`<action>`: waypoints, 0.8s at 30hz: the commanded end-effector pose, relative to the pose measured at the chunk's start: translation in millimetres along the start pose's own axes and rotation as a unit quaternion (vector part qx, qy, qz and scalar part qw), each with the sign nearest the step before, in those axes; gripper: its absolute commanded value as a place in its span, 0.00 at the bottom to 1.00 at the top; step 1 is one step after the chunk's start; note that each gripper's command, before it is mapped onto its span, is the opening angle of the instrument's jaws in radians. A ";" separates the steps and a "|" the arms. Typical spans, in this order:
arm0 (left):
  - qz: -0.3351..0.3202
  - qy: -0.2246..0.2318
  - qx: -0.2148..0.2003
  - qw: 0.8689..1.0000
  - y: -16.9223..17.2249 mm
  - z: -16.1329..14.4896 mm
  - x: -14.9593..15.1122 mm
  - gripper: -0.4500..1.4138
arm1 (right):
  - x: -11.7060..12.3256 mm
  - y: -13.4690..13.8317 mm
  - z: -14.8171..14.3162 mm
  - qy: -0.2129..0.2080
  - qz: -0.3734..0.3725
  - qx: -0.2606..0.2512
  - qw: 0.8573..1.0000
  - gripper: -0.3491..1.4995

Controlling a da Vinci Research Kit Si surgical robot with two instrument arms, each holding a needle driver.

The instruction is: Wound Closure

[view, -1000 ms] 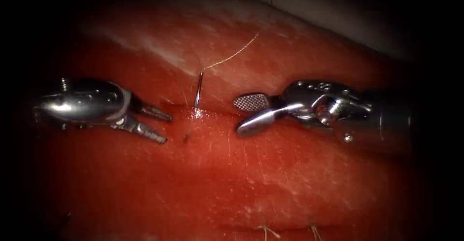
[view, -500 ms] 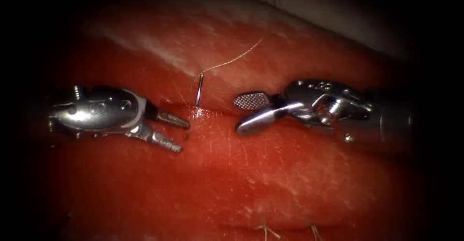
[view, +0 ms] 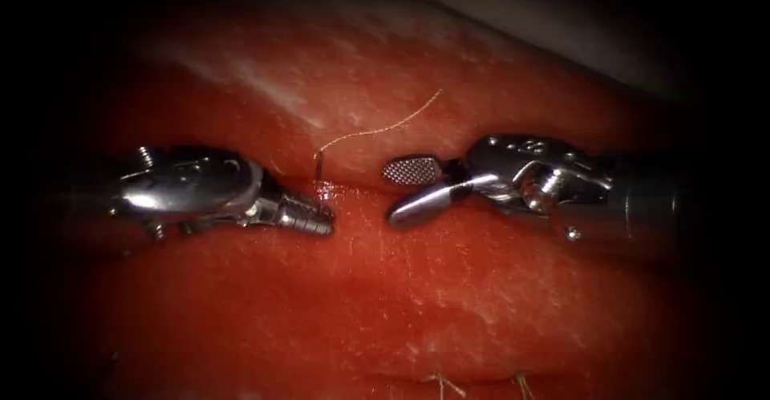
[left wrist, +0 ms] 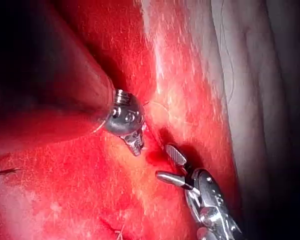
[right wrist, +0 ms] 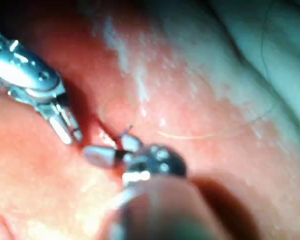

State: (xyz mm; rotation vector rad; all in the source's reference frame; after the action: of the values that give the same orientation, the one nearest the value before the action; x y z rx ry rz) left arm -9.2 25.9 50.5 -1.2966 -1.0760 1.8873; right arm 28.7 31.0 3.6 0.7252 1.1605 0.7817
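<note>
- Left tool (view: 317, 217): pressing shut by cut (view: 361, 187), hold unclear.
- Right tool (view: 409, 187): gaping, holding nothing.
- Needle (view: 318, 164): standing in tissue (view: 401, 288) at left tool's 12 o'clock, trailing thread (view: 377, 130).
- Risking tearing tissue through off-curve pulling.

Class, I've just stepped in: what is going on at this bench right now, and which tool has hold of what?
Two needle drivers face each other across the cut in the tissue. The left tool has come in over the last second and closed its jaws at the cut, beside the needle. The needle stands in the tissue, only its tail end showing, with the thread trailing up and right. The right tool waits on the right, jaws open, holding nothing.
</note>
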 end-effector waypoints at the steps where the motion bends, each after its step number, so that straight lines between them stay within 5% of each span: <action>1: -0.018 0.007 -0.002 1.000 -0.4 0.5 -0.4 0.05 | 0.2 0.0 1.3 0.000 -0.001 0.004 1.000 0.78; 11: -0.170 0.052 -0.110 0.978 1.9 -2.7 1.5 0.05 | 0.0 -1.2 3.0 -0.010 -0.012 0.027 1.000 0.78; 24: -0.215 0.080 -0.203 0.952 5.3 -7.8 4.8 0.05 | -2.1 -2.7 7.4 -0.033 -0.032 0.055 0.997 0.77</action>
State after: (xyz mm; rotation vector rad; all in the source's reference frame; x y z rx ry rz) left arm -2.6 30.2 40.7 -1.2762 -1.5847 1.2417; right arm 35.1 26.8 4.1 0.7955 1.1607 0.6374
